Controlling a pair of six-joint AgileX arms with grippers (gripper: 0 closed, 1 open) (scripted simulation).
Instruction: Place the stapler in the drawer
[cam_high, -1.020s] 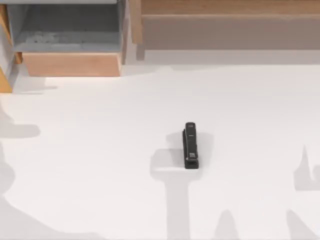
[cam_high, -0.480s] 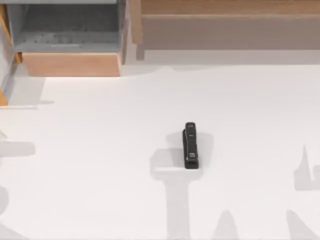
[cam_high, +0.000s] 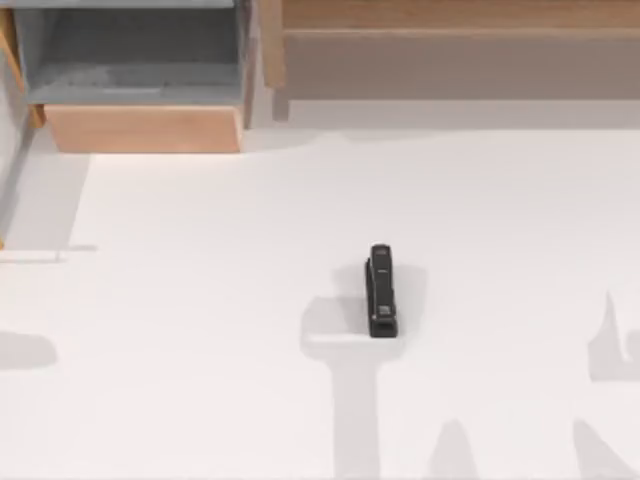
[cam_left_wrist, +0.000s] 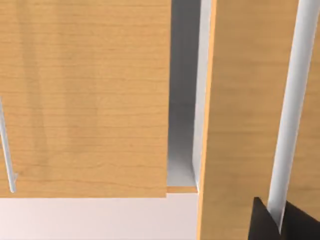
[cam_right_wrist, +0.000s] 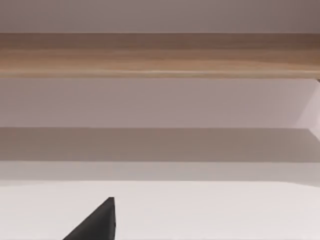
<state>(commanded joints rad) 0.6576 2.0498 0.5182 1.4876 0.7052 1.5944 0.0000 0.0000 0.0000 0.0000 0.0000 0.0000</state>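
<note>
The stapler (cam_high: 381, 290) is small, slim and black, and lies flat near the middle of the white table, its long axis running front to back. The drawer (cam_high: 145, 128) stands open at the back left, with grey inner walls and floor behind a light tan front panel. Nothing lies on the part of its floor that I can see. A black piece of my left gripper (cam_left_wrist: 280, 225) shows against tan wood in the left wrist view. A black piece of my right gripper (cam_right_wrist: 97, 225) shows over the white table, facing the ledge.
A long brown wooden ledge (cam_high: 450, 50) runs along the back right. Close to the left wrist camera are tan wooden panels (cam_left_wrist: 85, 100) with a grey gap and a white bar (cam_left_wrist: 290, 110). Arm shadows lie along the table's front and left.
The shadows on the table's left side have slid toward the front edge. The stapler has not moved, but the orange-edged drawer part at the left edge has moved toward the front.
</note>
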